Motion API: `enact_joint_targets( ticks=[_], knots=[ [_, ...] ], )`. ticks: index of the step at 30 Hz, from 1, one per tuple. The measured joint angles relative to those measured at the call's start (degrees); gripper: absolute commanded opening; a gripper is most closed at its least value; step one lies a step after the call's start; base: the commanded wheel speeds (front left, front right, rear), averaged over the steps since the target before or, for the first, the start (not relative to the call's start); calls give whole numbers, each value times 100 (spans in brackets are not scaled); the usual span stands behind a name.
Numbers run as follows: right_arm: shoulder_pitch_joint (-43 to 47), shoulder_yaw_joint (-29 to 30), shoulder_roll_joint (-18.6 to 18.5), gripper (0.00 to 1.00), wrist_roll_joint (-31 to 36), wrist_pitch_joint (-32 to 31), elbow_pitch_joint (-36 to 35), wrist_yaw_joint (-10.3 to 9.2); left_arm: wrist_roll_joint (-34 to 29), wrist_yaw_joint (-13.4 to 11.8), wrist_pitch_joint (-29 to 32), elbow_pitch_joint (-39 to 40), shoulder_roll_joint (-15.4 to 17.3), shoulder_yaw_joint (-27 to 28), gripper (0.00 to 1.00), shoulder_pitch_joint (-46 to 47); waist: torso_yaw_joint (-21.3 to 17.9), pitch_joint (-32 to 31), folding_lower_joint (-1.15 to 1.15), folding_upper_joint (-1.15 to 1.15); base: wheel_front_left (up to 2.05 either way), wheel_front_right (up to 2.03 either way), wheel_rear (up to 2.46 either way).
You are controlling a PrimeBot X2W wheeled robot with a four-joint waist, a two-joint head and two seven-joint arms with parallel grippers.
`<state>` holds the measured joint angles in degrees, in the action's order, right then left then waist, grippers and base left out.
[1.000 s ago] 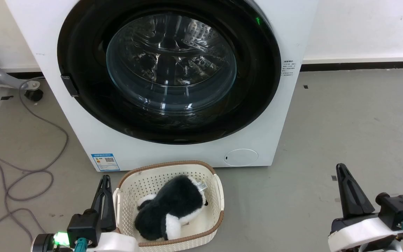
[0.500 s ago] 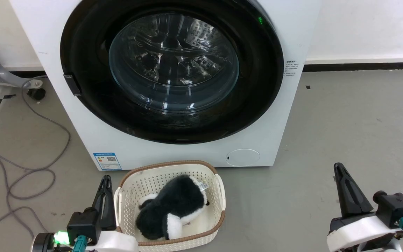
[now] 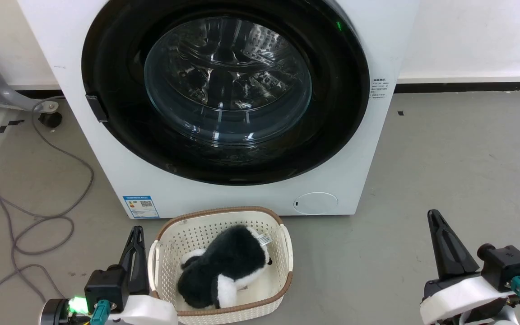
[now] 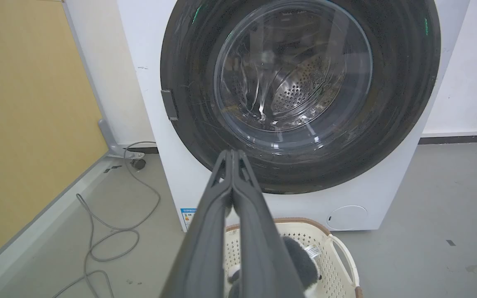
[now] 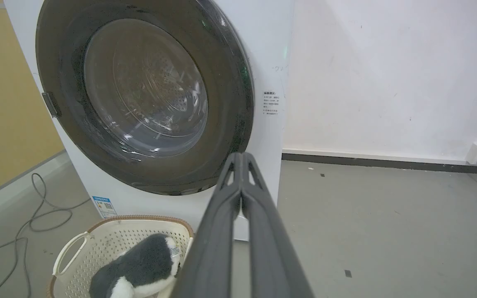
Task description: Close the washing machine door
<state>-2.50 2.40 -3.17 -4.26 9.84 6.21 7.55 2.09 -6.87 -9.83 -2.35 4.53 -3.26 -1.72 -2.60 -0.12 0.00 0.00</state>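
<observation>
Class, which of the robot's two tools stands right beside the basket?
The left tool, close by the basket; the right tool stands well apart.

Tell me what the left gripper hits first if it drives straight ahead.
Probably the door, at its lower black rim. The left gripper has its closed tips lined up with that rim, above the basket, though depth is unclear.
</observation>
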Motion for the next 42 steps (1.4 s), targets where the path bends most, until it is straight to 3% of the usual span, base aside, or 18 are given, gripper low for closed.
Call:
enact_joint_targets(
  ticks=[42],
  knots=[
    [80, -116, 0, 0, 225, -494, -302, -1, -98, 339, 487, 104, -67, 158, 0, 32, 134, 6, 0, 0, 0, 0, 0]
  ],
)
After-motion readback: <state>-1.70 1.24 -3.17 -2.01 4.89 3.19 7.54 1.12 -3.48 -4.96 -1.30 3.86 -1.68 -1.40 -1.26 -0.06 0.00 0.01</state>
